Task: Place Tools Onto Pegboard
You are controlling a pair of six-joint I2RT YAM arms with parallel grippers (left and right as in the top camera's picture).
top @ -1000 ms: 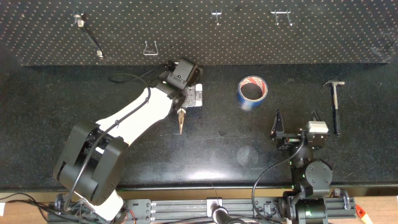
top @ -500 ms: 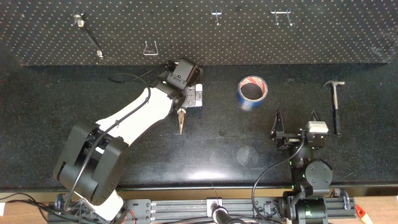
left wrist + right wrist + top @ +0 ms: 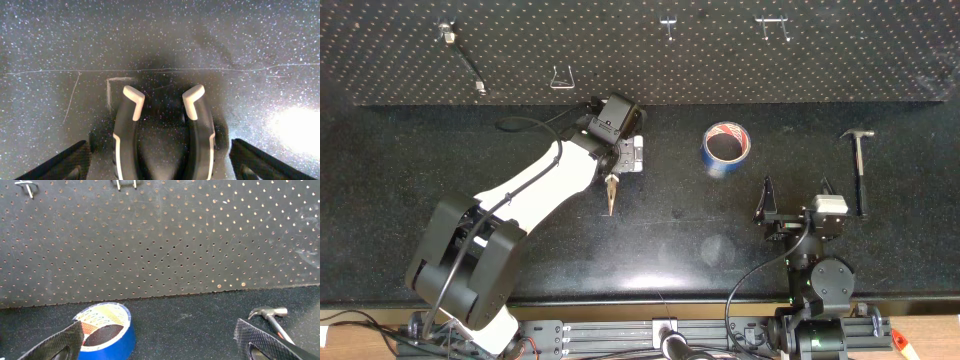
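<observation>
- Pliers (image 3: 610, 192) lie on the desk (image 3: 680, 250) left of centre, near its back edge below the pegboard (image 3: 740, 60), with the nose toward the front edge. I judge them stiff steel and fairly light, with sleeved handles that should not slip. Take both handles together near the pivot so they cannot splay.
- Left gripper (image 3: 620, 148) hangs over the handle end, released. Its fingers (image 3: 60, 162) stand wide on either side of the two white-tipped handles (image 3: 132, 125), apart from both. The left wrist view gives that clearance; the top view gives the nose and its heading.
- Tape (image 3: 713, 163) sits right of centre, near the back edge. It is likely a light, rigid ring, easiest to pinch by its wall.
- Right gripper (image 3: 797, 195) hangs well above the desk, right of centre, spread and holding nothing.
- Hammer (image 3: 860, 175) lies by the right edge, head toward the pegboard. It is probably head-heavy, so grip close to the head. The right wrist view adds the pegboard's face and its hooks (image 3: 125, 184) seen from the front.
</observation>
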